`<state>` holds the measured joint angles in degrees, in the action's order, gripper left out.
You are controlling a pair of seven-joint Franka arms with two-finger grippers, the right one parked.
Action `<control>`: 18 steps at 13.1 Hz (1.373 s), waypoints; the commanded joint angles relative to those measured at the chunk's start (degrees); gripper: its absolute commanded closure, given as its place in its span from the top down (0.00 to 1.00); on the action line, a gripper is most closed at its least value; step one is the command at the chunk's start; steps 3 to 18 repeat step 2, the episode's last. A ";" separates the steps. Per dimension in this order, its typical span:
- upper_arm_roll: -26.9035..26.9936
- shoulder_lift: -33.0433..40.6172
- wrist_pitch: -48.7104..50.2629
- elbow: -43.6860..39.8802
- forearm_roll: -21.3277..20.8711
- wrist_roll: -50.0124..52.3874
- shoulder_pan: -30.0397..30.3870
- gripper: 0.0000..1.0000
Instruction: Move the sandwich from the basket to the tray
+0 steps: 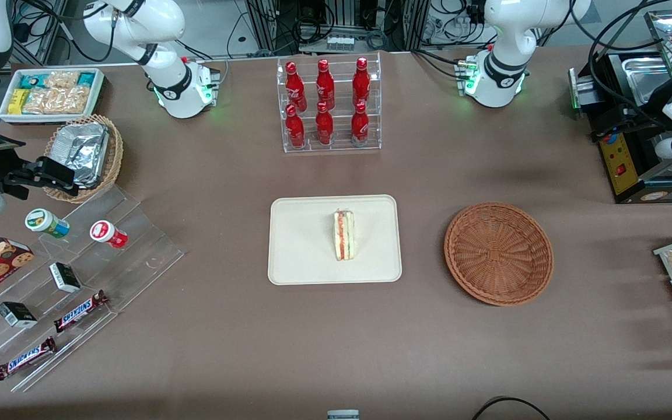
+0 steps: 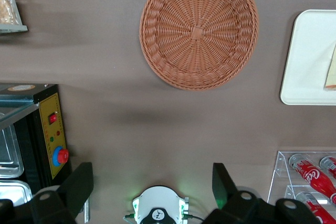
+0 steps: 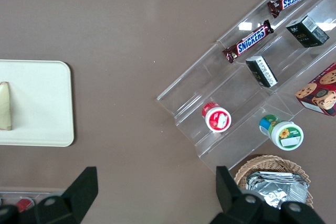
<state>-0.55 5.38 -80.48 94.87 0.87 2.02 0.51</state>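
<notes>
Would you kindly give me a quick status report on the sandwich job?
Gripper open, empty, high above the table beside the basket. Sandwich lying on tray. Basket empty. Nothing in the way.

In the left wrist view, the tray and sandwich are cut off.

sandwich on tray | basket beside | tool above table
</notes>
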 commanded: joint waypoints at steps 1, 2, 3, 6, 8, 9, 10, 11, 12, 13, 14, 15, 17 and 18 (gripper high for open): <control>-0.06 -1.94 -0.12 -3.28 0.28 -0.53 0.01 1.00; -0.15 -2.91 -0.03 -4.59 0.36 -0.44 0.10 1.00; -0.15 -2.91 -0.03 -4.59 0.36 -0.44 0.10 1.00; -0.15 -2.91 -0.03 -4.59 0.36 -0.44 0.10 1.00; -0.15 -2.91 -0.03 -4.59 0.36 -0.44 0.10 1.00; -0.15 -2.91 -0.03 -4.59 0.36 -0.44 0.10 1.00; -0.15 -2.91 -0.03 -4.59 0.36 -0.44 0.10 1.00; -0.15 -2.91 -0.03 -4.59 0.36 -0.44 0.10 1.00; -0.15 -2.91 -0.03 -4.59 0.36 -0.44 0.10 1.00; -0.15 -2.91 -0.03 -4.59 0.36 -0.44 0.10 1.00; -0.15 -2.91 -0.03 -4.59 0.36 -0.44 0.10 1.00; -0.15 -2.91 -0.03 -4.59 0.36 -0.44 0.10 1.00; -0.15 -2.91 -0.03 -4.59 0.36 -0.44 0.10 1.00; -0.15 -2.91 -0.03 -4.59 0.36 -0.44 0.10 1.00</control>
